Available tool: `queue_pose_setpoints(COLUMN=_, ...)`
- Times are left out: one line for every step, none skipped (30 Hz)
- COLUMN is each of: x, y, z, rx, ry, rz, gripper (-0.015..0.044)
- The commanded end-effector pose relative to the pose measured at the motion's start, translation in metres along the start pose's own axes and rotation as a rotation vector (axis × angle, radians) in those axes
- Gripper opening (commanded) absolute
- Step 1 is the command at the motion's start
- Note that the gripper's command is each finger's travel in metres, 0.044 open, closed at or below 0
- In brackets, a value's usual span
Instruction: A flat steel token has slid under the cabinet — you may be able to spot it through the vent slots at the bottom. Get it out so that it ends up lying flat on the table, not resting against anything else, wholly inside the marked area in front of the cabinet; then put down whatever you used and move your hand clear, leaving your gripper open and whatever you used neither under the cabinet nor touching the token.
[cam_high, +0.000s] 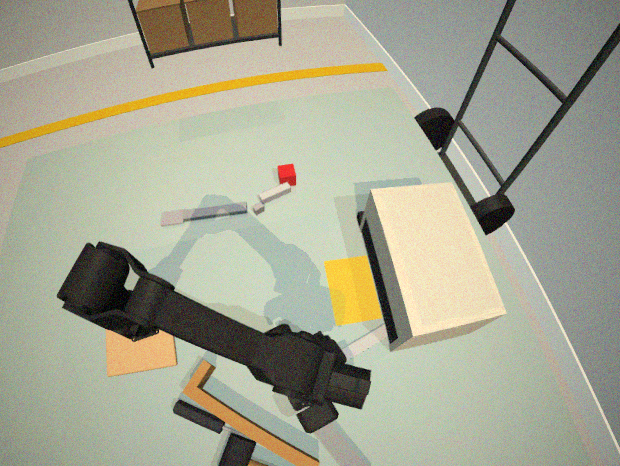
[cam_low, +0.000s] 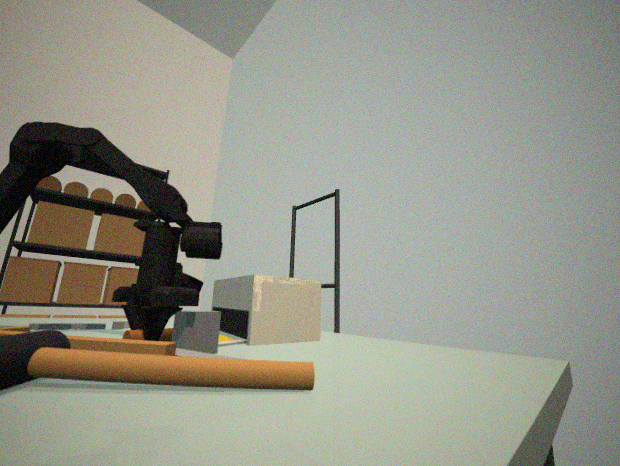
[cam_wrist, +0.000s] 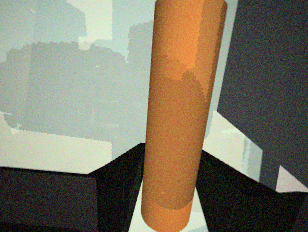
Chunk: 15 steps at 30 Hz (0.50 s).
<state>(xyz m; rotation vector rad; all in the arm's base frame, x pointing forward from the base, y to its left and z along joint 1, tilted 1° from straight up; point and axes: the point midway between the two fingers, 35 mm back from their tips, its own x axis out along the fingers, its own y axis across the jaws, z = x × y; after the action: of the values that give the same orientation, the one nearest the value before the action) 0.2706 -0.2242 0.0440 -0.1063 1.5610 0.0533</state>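
Observation:
My gripper (cam_low: 152, 336) (cam_wrist: 168, 151) points down and is shut on the orange round handle (cam_low: 133, 334) (cam_wrist: 180, 100) of a tool. A grey plate (cam_low: 200, 331) (cam_wrist: 275, 60) stands at the cabinet side of the handle. The tool's pale flat bar (cam_high: 365, 341) runs to the near end of the cabinet's low front opening; whether its tip is inside is unclear. The cabinet (cam_high: 436, 260) (cam_low: 285, 310) is a cream box with a dark slot at its base. The yellow marked area (cam_high: 348, 285) (cam_low: 225, 338) lies before it, partly shaded. The token is not visible.
An orange angled piece (cam_high: 250, 425) with black parts lies near my arm, and an orange rod (cam_low: 200, 369) lies in front. An orange block (cam_high: 140, 354), grey strip (cam_high: 215, 212), small pale pieces (cam_high: 274, 192) and a red cube (cam_high: 286, 174) lie on the table.

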Motion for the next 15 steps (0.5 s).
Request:
queue_pose_setpoints(x=0.000, y=0.000, z=0.008, rx=0.000, ry=-0.005, rz=-0.001, gripper=0.0000)
queue_pose_setpoints(x=0.000, y=0.000, z=0.009, rx=0.000, ry=-0.005, rz=-0.001, gripper=0.0000)
queue_pose_setpoints(x=0.000, y=0.000, z=0.011, rx=0.000, ry=-0.005, rz=-0.001, gripper=0.0000)
queue_pose_setpoints(x=0.000, y=0.000, z=0.012, rx=0.000, ry=-0.005, rz=-0.001, gripper=0.0000)
queue_pose_setpoints(x=0.000, y=0.000, z=0.013, rx=0.000, ry=-0.005, rz=-0.001, gripper=0.0000)
queue_pose_setpoints(x=-0.001, y=0.000, z=0.014, rx=0.000, ry=-0.005, rz=-0.001, gripper=0.0000)
queue_pose_setpoints(x=-0.001, y=0.000, z=0.016, rx=0.000, ry=-0.005, rz=-0.001, gripper=0.0000)
queue_pose_setpoints(x=-0.001, y=0.000, z=0.017, rx=0.000, ry=-0.005, rz=-0.001, gripper=0.0000)
queue_pose_setpoints(x=-0.001, y=0.000, z=0.018, rx=0.000, ry=-0.006, rz=-0.001, gripper=0.0000)
queue_pose_setpoints(x=-0.001, y=0.000, z=0.020, rx=0.000, ry=-0.006, rz=-0.001, gripper=0.0000)
queue_pose_setpoints(x=-0.001, y=0.000, z=0.021, rx=0.000, ry=-0.006, rz=-0.001, gripper=0.0000)
queue_pose_setpoints(x=-0.001, y=-0.001, z=0.022, rx=0.000, ry=-0.006, rz=-0.001, gripper=0.0000)
queue_pose_setpoints(x=-0.001, y=-0.001, z=0.023, rx=0.000, ry=-0.006, rz=-0.001, gripper=0.0000)
queue_pose_setpoints(x=-0.001, y=-0.001, z=0.024, rx=0.000, ry=-0.006, rz=-0.001, gripper=0.0000)
queue_pose_setpoints(x=-0.001, y=-0.001, z=0.026, rx=0.000, ry=-0.006, rz=-0.001, gripper=0.0000)
